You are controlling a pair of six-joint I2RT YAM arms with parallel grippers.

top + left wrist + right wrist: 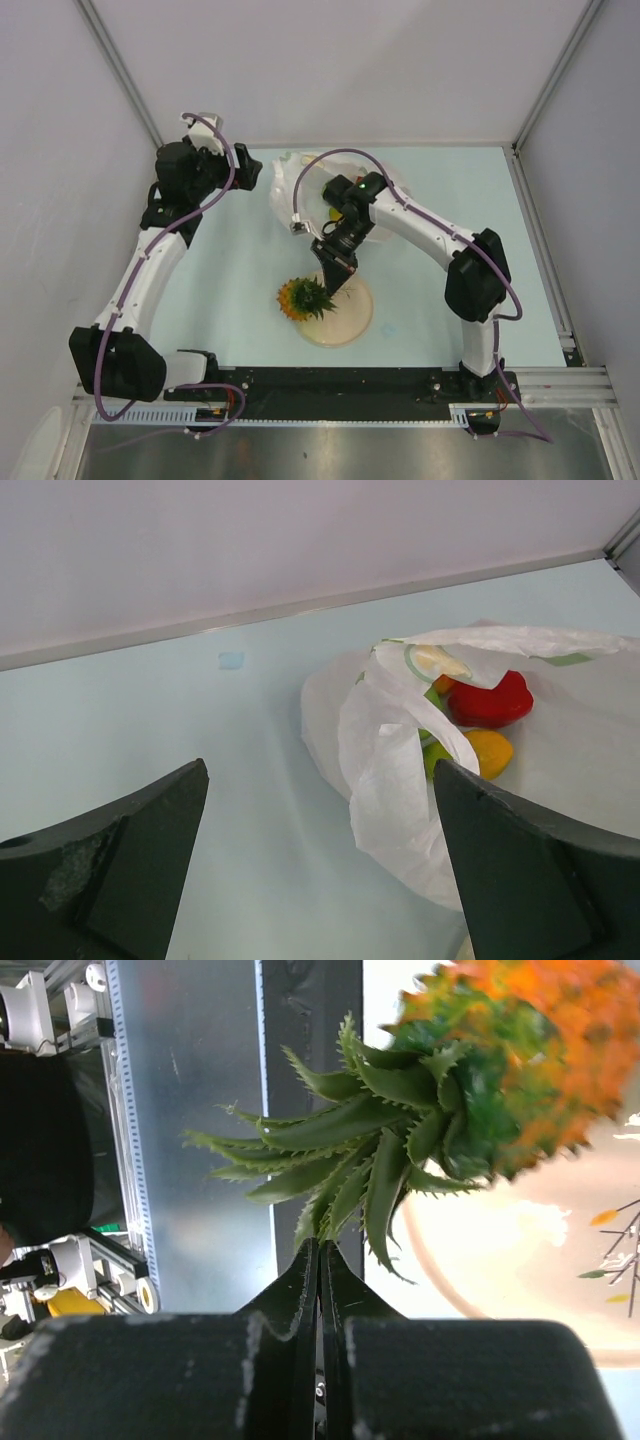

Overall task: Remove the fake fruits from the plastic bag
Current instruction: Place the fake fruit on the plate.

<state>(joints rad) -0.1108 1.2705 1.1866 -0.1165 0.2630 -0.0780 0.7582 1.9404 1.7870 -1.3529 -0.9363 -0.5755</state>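
Your right gripper [318, 1250] has its fingers squeezed flat together, and it looks like they've got a leaf tip of the pineapple [520, 1050] pinched between them. The fruit hangs just past the fingertips, with its orange body over the beige plate [500, 1250]. My guess is the spiky leaves were the easy handle, since the body is too fat and bumpy for a clean pinch. The plate is probably your drop spot, so letting go there makes sense.

Your left gripper [320, 880] is spread wide with nothing in it, sitting high over the table. The plastic bag [385, 780] lies ahead of it and off toward its right finger, mouth gaping your way. Inside you can see the red piece [490, 700], the mango [490, 752] just below it, and a bit of the green piece [432, 760] tucked behind a fold.

So that's one fruit out and three to go. Watch that floppy bag rim. It drapes right across the opening and could snag a finger.
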